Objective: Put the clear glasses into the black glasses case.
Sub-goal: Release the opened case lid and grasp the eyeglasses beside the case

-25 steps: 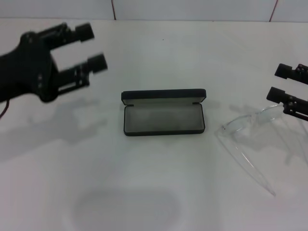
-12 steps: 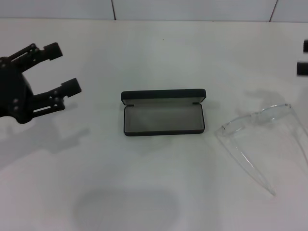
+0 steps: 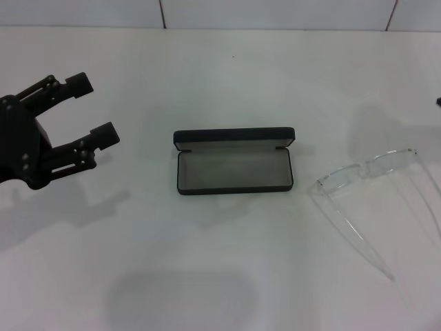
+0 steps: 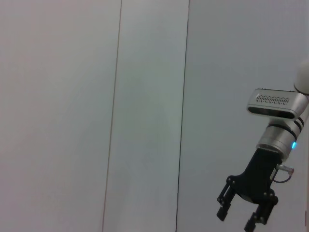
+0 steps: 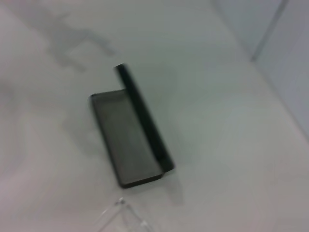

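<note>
The black glasses case (image 3: pixel 234 162) lies open in the middle of the white table, lid hinged up at the far side and grey lining bare; the right wrist view also shows this case (image 5: pixel 130 140). The clear glasses (image 3: pixel 365 172) rest on the table to the right of the case, temple arms unfolded and reaching toward the front edge; one corner of the glasses (image 5: pixel 120 212) shows in the right wrist view. My left gripper (image 3: pixel 93 108) hovers open at the far left, well away from the case. My right gripper (image 4: pixel 236 221) appears only in the left wrist view, raised, open and holding nothing.
The white table (image 3: pixel 220 276) runs to a pale tiled wall (image 3: pixel 275 14) at the back. A tiny dark bit of the right arm (image 3: pixel 438 102) touches the head view's right edge.
The right gripper has pulled away from the glasses and left the head view to the right. The left gripper has drawn back to the left and lower. Glasses and case have not moved.
</note>
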Available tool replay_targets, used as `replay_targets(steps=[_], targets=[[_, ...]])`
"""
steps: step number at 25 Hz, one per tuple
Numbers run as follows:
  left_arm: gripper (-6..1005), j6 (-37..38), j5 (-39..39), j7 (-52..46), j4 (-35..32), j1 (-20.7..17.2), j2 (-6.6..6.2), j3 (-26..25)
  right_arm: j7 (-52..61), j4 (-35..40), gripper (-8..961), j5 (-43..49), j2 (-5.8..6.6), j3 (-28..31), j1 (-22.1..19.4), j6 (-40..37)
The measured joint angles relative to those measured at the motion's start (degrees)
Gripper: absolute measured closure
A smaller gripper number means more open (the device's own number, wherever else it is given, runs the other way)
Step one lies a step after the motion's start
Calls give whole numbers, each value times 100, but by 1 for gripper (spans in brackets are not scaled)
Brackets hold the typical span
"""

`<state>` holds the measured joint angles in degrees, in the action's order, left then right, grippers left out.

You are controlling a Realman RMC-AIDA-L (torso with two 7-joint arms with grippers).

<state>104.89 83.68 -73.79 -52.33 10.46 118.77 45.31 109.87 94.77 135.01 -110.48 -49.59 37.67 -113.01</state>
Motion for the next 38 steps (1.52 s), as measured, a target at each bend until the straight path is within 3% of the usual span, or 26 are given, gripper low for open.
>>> replay_targets(steps=[4, 9, 12, 15, 26, 38], targets=[[133, 2, -23, 0, 2, -17, -3, 0, 22, 12, 363, 390, 15, -370, 463, -408], [133, 16, 491, -121, -14, 32, -354, -8, 25, -197, 364, 1117, -6, -1022, 835, -489], [134, 71, 775, -182, 4, 3, -479, -4, 7, -487, 365, 1302, -66, -1277, 930, -496], [136, 114, 1053, -185, -27, -21, -492, 1, -112, -788, 366, 1476, -183, -1374, 934, -307], [139, 750, 1626, -494, -280, -117, -595, 2, -473, -1598, 368, 1823, -380, -1496, 1010, 199], [140, 753, 1692, -477, -236, -87, -558, 18, -628, -2332, 370, 1704, -537, -2607, 962, 1464]])
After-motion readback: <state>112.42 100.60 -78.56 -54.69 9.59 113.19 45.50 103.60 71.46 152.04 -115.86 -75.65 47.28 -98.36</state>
